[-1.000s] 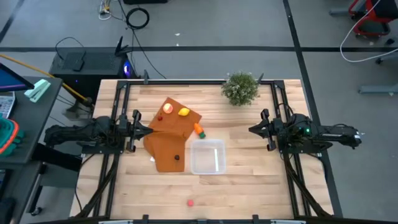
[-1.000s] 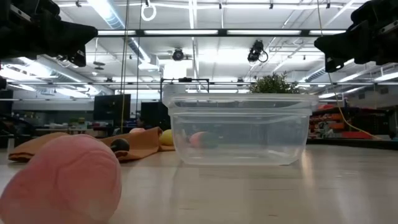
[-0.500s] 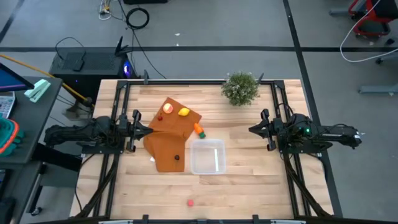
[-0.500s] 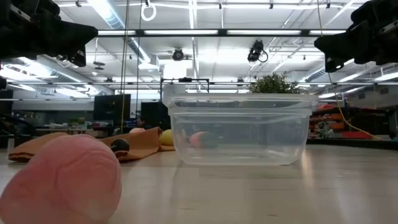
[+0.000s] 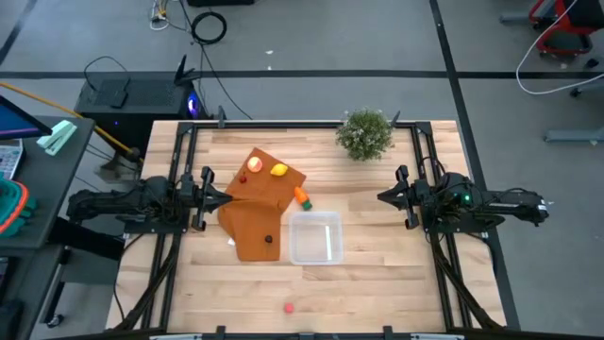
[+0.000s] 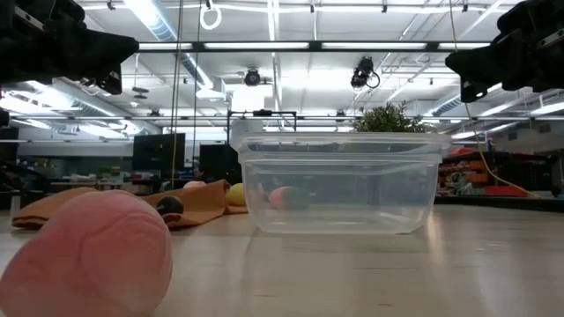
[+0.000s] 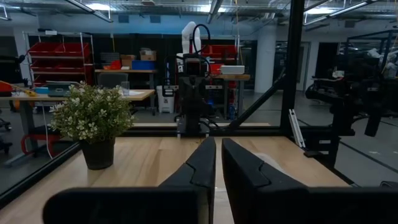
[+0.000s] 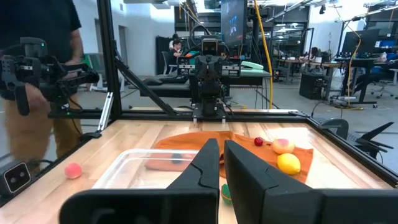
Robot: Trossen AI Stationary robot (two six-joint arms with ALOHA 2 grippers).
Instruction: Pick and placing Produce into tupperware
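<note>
The clear tupperware (image 5: 315, 237) stands on the table near its middle. On the orange-brown cloth (image 5: 247, 219) to its left lie a red-yellow fruit (image 5: 255, 165), a lemon (image 5: 279, 171) and a small dark piece (image 5: 269, 239). The carrot (image 5: 302, 197) lies at the cloth's right edge. A red-pink piece (image 5: 289, 306) rests on bare wood near the front edge and looms large in the low view (image 6: 88, 255). My left gripper (image 5: 226, 196) hovers shut at the table's left side. My right gripper (image 5: 382, 196) hovers shut at the right side. Both point level toward the middle.
A bushy potted plant (image 5: 365, 133) stands at the far right of the table. Black frame rails (image 5: 179, 170) run along both sides. Bare wood lies in front of the tupperware. A person (image 8: 37, 81) stands beyond the table's near edge.
</note>
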